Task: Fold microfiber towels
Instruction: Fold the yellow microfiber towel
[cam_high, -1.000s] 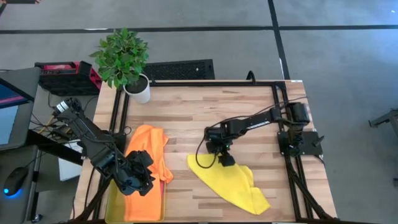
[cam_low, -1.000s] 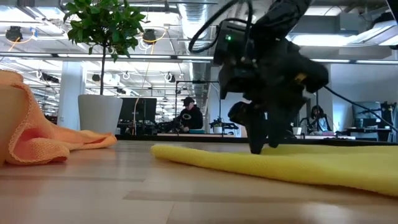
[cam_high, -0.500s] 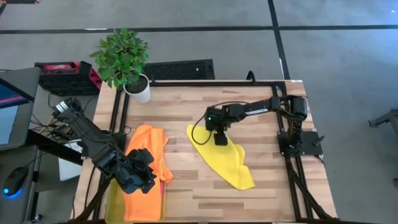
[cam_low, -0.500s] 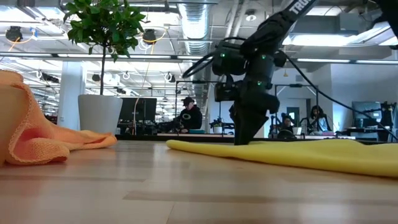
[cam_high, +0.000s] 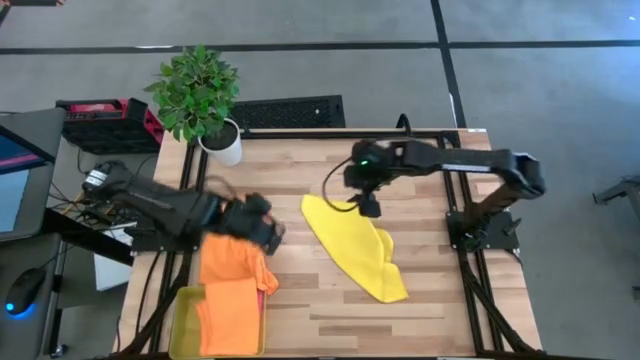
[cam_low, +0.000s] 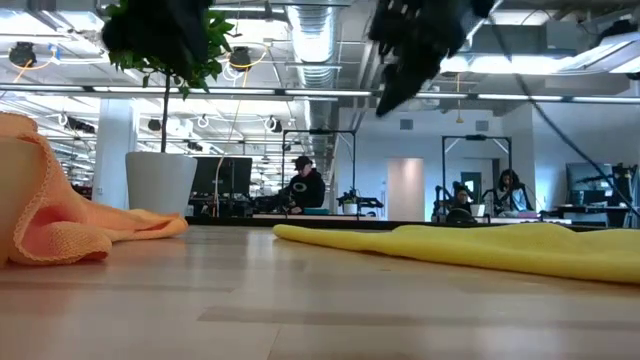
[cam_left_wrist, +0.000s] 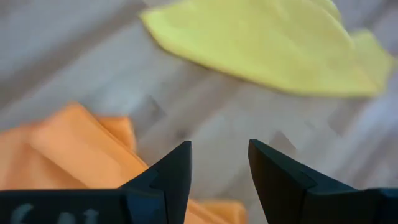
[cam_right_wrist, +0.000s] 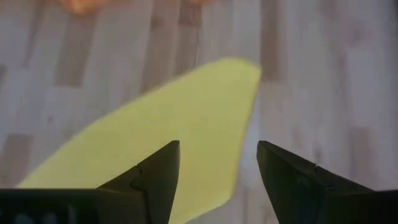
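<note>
Butcher-block wood desk (cam_high: 330, 310), black frame rails on both sides. Plank surface looks smooth, so cloth should slide on it easily.

Yellow towel (cam_high: 352, 246) lies mid-desk, a crumpled elongated shape, partly doubled over, pointed corner toward the far edge. Flat and limp in the low view, no loft. Judgement: light, soft, zero stiffness; it'll drape and bunch if lifted from the middle. Best hold is a corner or hem edge, pinched right down at the wood, then dragged flat before folding.

Orange towel (cam_high: 232, 280) sits at the left, a loose heap, half draped into the translucent yellow-green tray (cam_high: 184, 318) at the near-left corner. Nubby microfiber pile shows in the low view. There may be more than one orange cloth in that heap, can't separate them. A strip of pink cloth visible beside it, at the right side of the tray.

Potted plant (cam_high: 200, 98) in a white pot, far-left corner.

Right end effector (cam_high: 368, 205) is raised above the far corner of the yellow towel, fingers spread, holding nothing; the wrist view shows bare cloth between them.

Left end effector (cam_high: 263, 226) is over the far end of the orange heap, pointed toward the yellow towel, fingers spread, nothing held.
</note>
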